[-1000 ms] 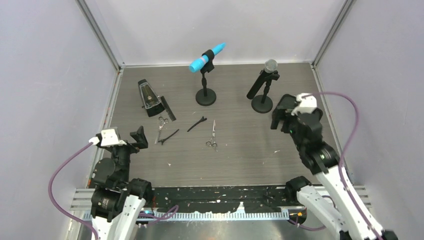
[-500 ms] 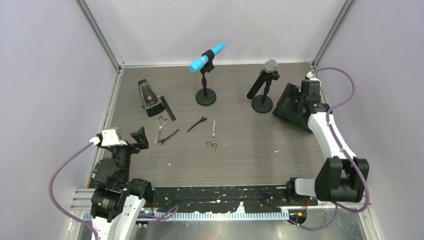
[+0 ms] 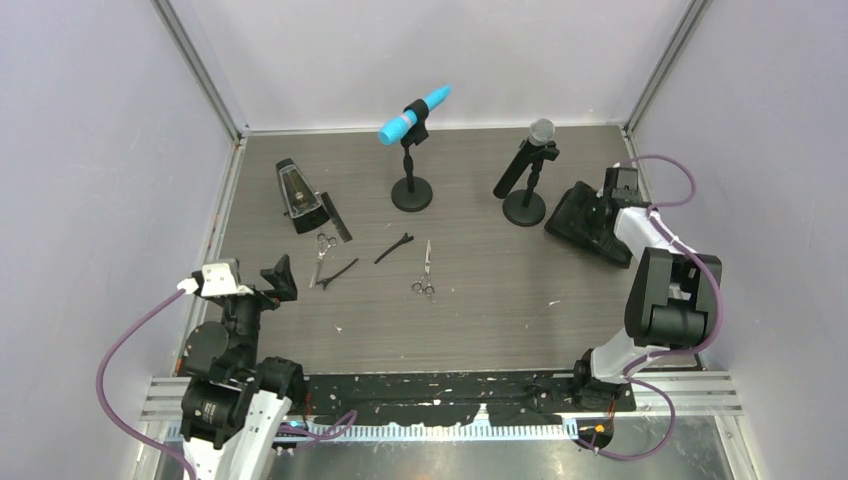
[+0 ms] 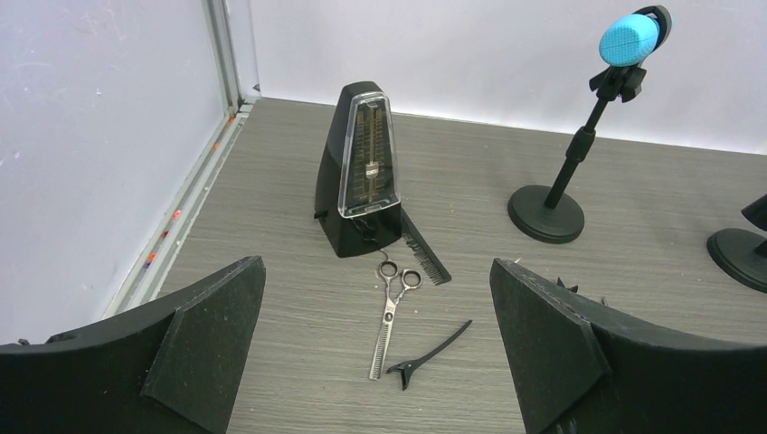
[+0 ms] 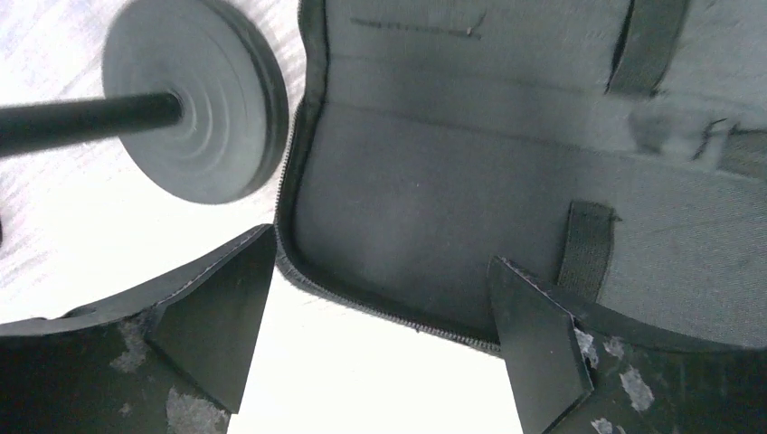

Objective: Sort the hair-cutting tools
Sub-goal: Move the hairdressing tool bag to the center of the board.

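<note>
Right claw (image 5: 380,258) hangs spread just above the open zip case (image 5: 434,181) (holding nothing). Left claw (image 4: 375,267), also spread, has the scissors (image 4: 389,312) straight ahead, hair clip (image 4: 430,348) beside them; I'd straddle the blades crosswise and pinch low.

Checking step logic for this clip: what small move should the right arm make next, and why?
Probably close the right gripper on the zipper edge of the case: its open jaws sit over that edge, and the case lies open, far from the scissors, so dragging it nearer seems sensible.
</note>
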Tool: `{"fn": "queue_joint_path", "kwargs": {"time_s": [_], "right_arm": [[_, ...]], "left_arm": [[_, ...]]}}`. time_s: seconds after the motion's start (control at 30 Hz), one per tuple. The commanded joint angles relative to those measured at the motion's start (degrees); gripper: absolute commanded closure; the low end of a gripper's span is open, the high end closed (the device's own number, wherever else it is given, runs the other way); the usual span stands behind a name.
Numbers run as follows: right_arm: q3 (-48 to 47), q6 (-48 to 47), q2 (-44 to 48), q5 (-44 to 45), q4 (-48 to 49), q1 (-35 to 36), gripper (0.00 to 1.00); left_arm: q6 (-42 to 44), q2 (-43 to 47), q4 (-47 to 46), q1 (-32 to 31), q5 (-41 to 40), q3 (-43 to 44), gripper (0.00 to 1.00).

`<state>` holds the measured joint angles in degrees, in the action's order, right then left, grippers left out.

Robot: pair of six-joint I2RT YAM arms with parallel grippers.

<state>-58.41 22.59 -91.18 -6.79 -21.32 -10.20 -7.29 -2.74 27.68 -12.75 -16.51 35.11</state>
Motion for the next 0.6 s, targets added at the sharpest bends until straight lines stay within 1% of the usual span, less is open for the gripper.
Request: {"fn": "queue_joint_path", "kwargs": {"time_s": [0.0, 0.13, 0.3, 0.47, 0.57], "right_arm": [[4.45, -0.37, 1.06, -3.71, 1.49, 0.09, 0.05], [10.58, 0.73, 3.32, -6.91, 3.6, 0.28, 0.05], [15.67, 1.19, 4.83, -9.79, 4.45, 1.23, 0.05], [21.34, 1.65, 7.81, -11.3, 5.92, 3.51, 0.04], [23.96, 2.53, 9.63, -13.05, 5.71, 6.82, 0.05]], "left_arm": [[-0.44, 0.63, -1.49, -0.22, 0.77, 0.67, 0.0], [-0.45, 0.52, -1.49, -0.25, 1.12, 0.73, 0.0], [-0.45, 0.2, -1.6, -0.33, 1.47, 0.63, 0.0], [-0.45, -0.24, -1.73, -0.52, 1.57, 0.64, 0.0], [-0.37, -0.64, -1.75, -0.52, 1.65, 0.62, 0.0]]}}
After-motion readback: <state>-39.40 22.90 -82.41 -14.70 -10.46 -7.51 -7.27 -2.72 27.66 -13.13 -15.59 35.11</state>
